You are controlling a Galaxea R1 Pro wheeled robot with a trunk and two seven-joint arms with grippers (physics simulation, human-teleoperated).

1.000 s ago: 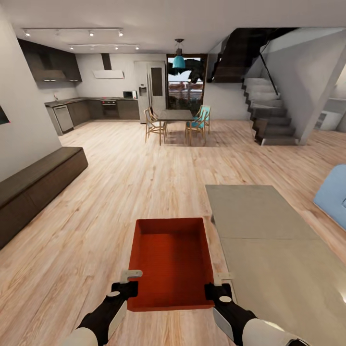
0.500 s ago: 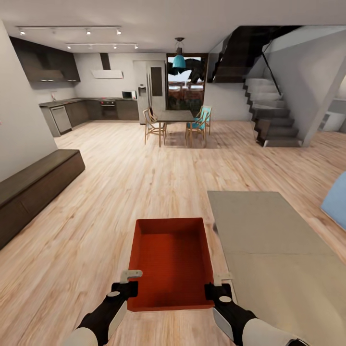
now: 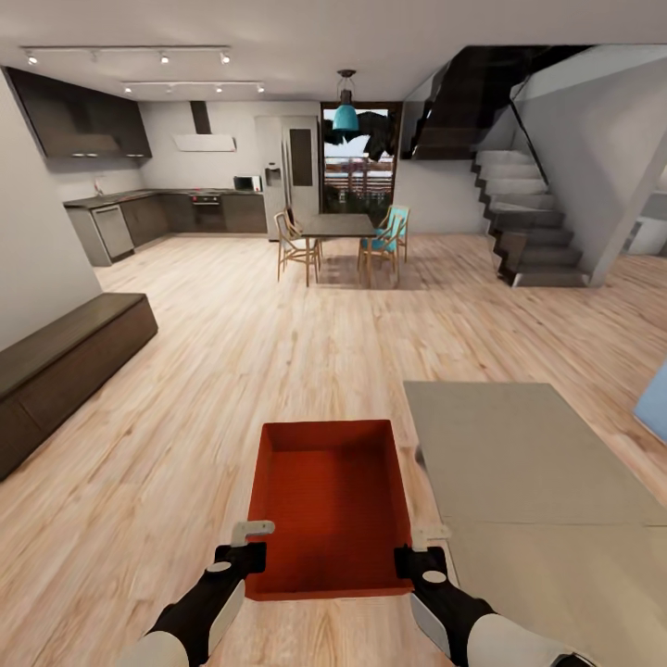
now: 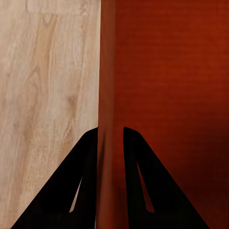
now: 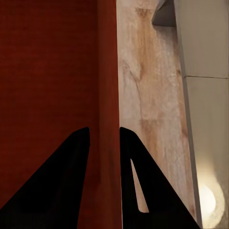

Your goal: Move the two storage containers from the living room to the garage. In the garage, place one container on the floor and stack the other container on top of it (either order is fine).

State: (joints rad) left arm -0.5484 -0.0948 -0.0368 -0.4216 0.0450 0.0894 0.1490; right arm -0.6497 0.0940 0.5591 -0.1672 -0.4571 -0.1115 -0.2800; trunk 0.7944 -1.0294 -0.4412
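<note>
One orange-red storage container (image 3: 332, 505) hangs in front of me over the light wood-plank floor, empty and level. My left gripper (image 3: 243, 556) is shut on its left wall near the close corner, and my right gripper (image 3: 419, 559) is shut on its right wall. In the left wrist view the black fingers (image 4: 81, 181) clamp the thin container wall (image 4: 107, 95). The right wrist view has the fingers (image 5: 71, 181) pinching the other wall (image 5: 107, 95) the same way.
A low beige table stands on the floor to the right. A long dark low cabinet (image 3: 65, 357) runs along the left wall. Farther off are a dining table with chairs (image 3: 338, 241), a kitchen (image 3: 157, 204) and a staircase (image 3: 533, 222). A blue sofa edge (image 3: 654, 403) shows at right.
The whole view has shifted: the low table, cabinet and sofa edge slide toward me and outward as the base rolls forward. The container and both grippers keep their place in the picture.
</note>
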